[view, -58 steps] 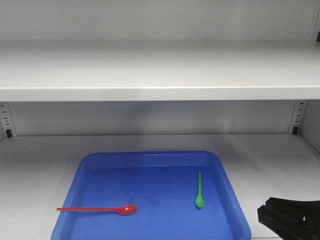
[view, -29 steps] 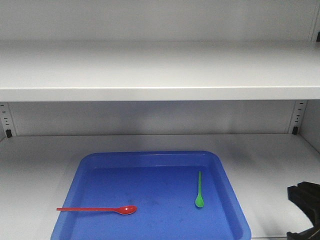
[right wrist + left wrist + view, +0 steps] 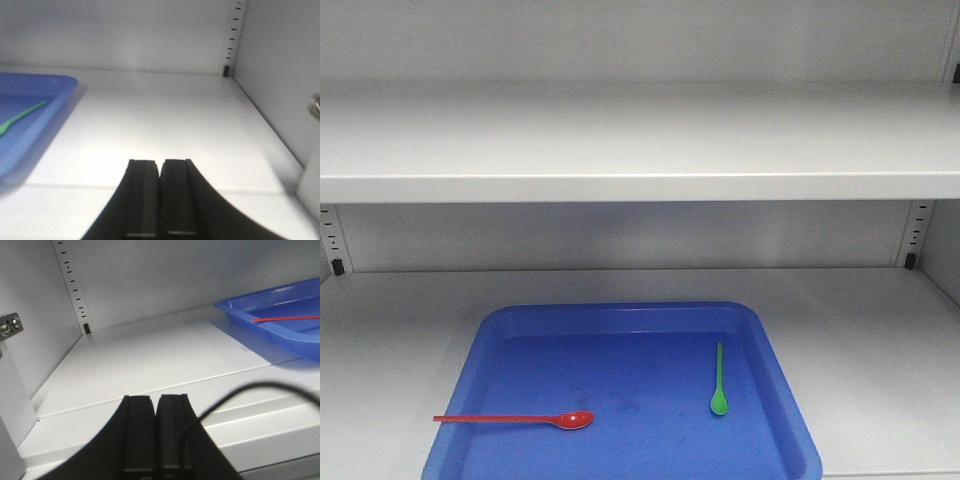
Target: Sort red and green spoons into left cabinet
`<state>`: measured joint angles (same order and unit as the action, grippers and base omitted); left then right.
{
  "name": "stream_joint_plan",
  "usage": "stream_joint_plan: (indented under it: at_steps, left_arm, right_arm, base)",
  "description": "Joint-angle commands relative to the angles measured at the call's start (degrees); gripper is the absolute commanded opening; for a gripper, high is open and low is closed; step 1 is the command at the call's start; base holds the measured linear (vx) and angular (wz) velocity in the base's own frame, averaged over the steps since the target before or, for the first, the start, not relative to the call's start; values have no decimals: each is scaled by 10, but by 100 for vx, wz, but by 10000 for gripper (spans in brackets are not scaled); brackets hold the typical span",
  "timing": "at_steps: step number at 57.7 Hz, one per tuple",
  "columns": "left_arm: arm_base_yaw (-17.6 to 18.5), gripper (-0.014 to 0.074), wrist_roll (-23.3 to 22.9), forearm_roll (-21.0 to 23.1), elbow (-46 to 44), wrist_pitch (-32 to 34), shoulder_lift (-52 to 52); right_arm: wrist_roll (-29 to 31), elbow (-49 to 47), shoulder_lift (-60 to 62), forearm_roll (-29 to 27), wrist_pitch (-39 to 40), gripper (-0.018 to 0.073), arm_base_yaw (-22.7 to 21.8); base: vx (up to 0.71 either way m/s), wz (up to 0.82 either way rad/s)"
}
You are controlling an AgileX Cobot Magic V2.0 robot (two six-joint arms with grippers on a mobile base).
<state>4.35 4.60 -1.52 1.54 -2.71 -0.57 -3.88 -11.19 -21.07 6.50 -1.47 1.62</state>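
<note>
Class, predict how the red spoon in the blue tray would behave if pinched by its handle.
The red spoon looks thin plastic, so probably very light and slightly flexible. With its handle propped on the smooth blue tray's rim, it may slide rather than lift.

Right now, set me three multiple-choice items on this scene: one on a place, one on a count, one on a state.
1. Where does the green spoon lie?
A. In the blue tray, right part
B. On the upper shelf
C. On the bare shelf beside the tray

2. How many spoons are in the tray?
A. One
B. Two
C. Three

3. How do the jaws of the left gripper stand?
A. Wide open
B. Shut on the red spoon
C. Shut on nothing

Key: 1 A, the front view shows it inside the tray's right part. 2 B, the red spoon and the green one. 3 C, the left wrist view shows its fingers pressed together, empty.
</note>
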Motion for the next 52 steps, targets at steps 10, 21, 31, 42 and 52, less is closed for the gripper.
stream_joint_plan:
  at_steps: [10, 21, 31, 42, 52]
  left_arm:
    - [-1, -1, -4, 3, 10, 46, -11]
    - [-1, -1, -4, 3, 10, 45, -12]
    - [-1, -1, -4, 3, 10, 45, -11]
    - [-1, -1, -4, 3, 10, 45, -11]
    - [-1, -1, -4, 3, 10, 45, -11]
  right_arm:
    - [3, 106, 197, -13, 58, -3, -6]
    - [3, 133, 217, -21, 46, -3, -6]
    - [3, 133, 224, -20, 22, -3, -6]
    - [3, 133, 224, -20, 21, -3, -6]
    - [3, 133, 224, -20, 21, -3, -6]
  base:
    - [0, 0]
    - [0, 0]
    - [0, 0]
    - [0, 0]
    - [0, 0]
